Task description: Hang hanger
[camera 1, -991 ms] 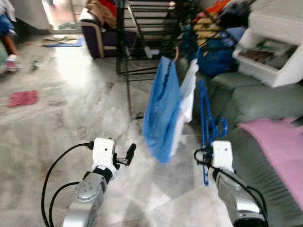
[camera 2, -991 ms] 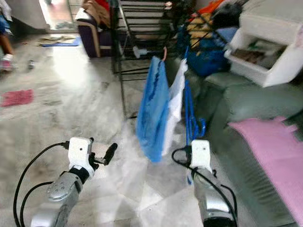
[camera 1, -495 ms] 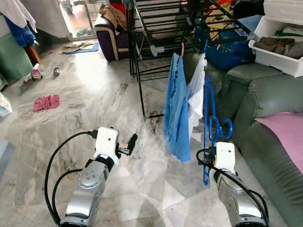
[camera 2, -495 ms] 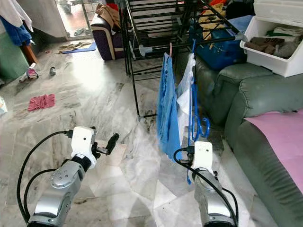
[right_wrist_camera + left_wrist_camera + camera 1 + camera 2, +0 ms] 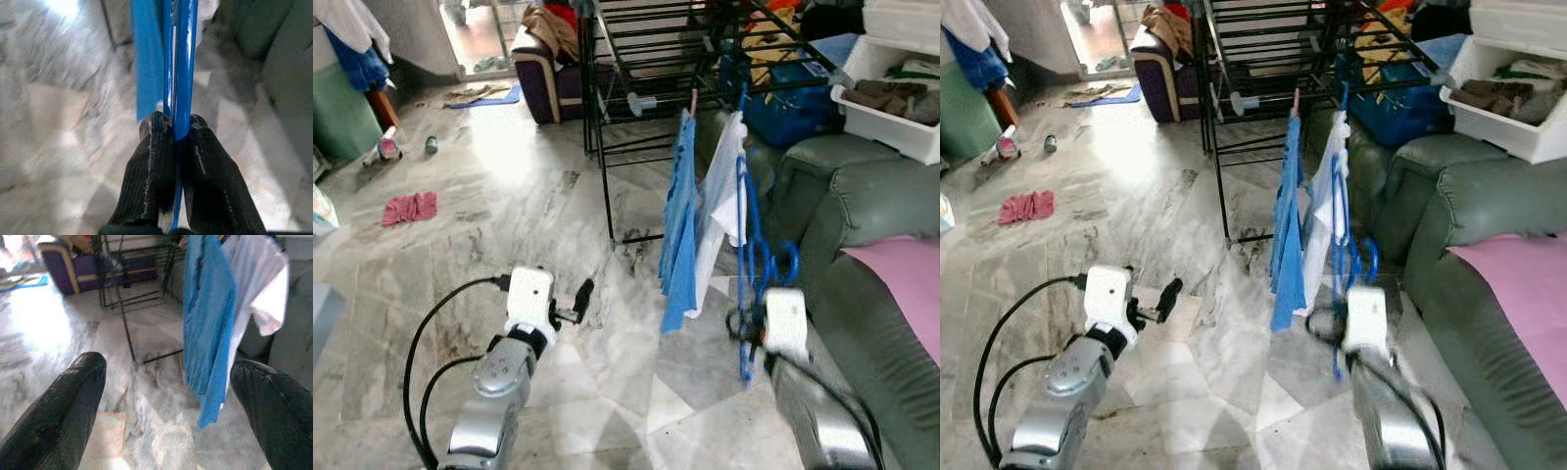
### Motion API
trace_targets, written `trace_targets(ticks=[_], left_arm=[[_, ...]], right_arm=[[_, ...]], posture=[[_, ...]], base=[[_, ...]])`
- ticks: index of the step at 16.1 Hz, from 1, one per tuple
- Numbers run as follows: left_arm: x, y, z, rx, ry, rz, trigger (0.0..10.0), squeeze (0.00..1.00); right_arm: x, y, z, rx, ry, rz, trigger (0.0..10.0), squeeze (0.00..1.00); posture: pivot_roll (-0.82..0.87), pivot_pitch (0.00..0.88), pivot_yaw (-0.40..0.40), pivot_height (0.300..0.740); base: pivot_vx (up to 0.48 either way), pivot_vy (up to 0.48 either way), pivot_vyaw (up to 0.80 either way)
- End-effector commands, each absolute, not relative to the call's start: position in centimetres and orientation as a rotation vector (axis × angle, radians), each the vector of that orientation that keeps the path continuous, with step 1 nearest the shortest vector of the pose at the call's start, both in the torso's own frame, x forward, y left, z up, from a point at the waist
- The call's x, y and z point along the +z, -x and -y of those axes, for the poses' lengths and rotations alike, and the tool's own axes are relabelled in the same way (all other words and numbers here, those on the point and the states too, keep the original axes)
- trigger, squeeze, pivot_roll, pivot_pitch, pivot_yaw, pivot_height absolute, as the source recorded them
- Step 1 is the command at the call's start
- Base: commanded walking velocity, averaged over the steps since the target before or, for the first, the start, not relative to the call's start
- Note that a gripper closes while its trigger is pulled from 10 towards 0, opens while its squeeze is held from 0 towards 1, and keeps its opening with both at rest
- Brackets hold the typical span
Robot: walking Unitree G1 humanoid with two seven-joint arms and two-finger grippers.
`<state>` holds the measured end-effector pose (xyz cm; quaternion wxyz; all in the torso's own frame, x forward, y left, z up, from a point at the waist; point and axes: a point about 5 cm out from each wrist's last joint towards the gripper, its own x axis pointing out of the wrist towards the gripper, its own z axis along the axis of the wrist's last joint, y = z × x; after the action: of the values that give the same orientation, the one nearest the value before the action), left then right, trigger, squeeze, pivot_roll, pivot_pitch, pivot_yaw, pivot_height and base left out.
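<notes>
- The right gripper (image 5: 172, 128) is pinched tight on a blue hanger (image 5: 747, 245); in the right wrist view both fingers (image 5: 149, 161) press its thin bar from either side. So the pick-up looks done; the hanging itself is not.
- The hanger stands low in front of the robot's right side, near the sofa (image 5: 862, 211) and above the floor (image 5: 489, 206). Its long axis runs close to vertical, one end dipping below the gripper and the rest rising toward the rack. A curled blue part, probably the hook, shows beside the bar above the gripper, though blur makes that uncertain.
- The left gripper (image 5: 579, 299) is held out on the left, fingers spread wide with nothing between them.
- Just beyond the hanger, a blue cloth (image 5: 681, 235) and a white cloth (image 5: 724, 196) hang from the rack (image 5: 636, 59).
- Left to do, I judge: raise the hanger, turn the hook up and seat it on a rack bar.
</notes>
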<state>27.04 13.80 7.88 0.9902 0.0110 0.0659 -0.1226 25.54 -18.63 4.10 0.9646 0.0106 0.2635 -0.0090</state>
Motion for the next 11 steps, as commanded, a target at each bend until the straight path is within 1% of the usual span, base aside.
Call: trace_targets(ticks=[1,2,3,5,7,8,11], left_arm=[[7.9,-26.7,-14.7,-0.209,-0.031,-0.121,10.0,0.00],[7.8,-26.1,-15.6,-0.173,-0.038,-0.113,10.0,0.00],[7.6,-25.4,-16.4,-0.138,-0.041,-0.114,10.0,0.00],[7.3,-24.0,-17.4,-0.125,-0.061,-0.119,10.0,0.00],[6.8,-23.3,-18.0,-0.112,-0.061,-0.140,10.0,0.00],[6.6,-23.1,-18.0,-0.108,-0.057,-0.145,10.0,0.00],[6.9,-23.4,-17.3,-0.127,-0.018,-0.138,10.0,0.00]], right_arm=[[4.7,-24.3,19.2,-0.005,-0.041,-0.531,10.0,0.00],[5.2,-22.8,19.5,0.015,-0.047,-0.508,10.0,0.00],[5.8,-21.7,19.8,0.041,-0.016,-0.481,10.0,0.00],[5.9,-20.1,20.7,0.045,0.025,-0.476,10.0,0.00],[5.8,-19.2,21.4,0.026,0.031,-0.492,10.0,0.00],[6.1,-19.0,21.4,0.032,0.038,-0.494,10.0,0.00],[6.3,-19.4,20.7,0.030,0.044,-0.477,10.0,0.00]], posture=[[0.02,0.000,-0.006,0.740],[0.01,0.000,-0.004,0.740],[0.00,0.000,-0.004,0.740],[-0.02,0.000,0.001,0.740],[-0.03,0.000,0.003,0.740],[-0.04,0.000,-0.002,0.740],[-0.03,0.000,-0.027,0.740]], base=[[0.000,0.000,0.00],[0.000,0.000,0.00],[0.000,0.000,0.00],[0.000,0.000,0.00],[0.000,0.000,0.00],[0.000,0.000,0.00],[0.000,0.000,0.00]])
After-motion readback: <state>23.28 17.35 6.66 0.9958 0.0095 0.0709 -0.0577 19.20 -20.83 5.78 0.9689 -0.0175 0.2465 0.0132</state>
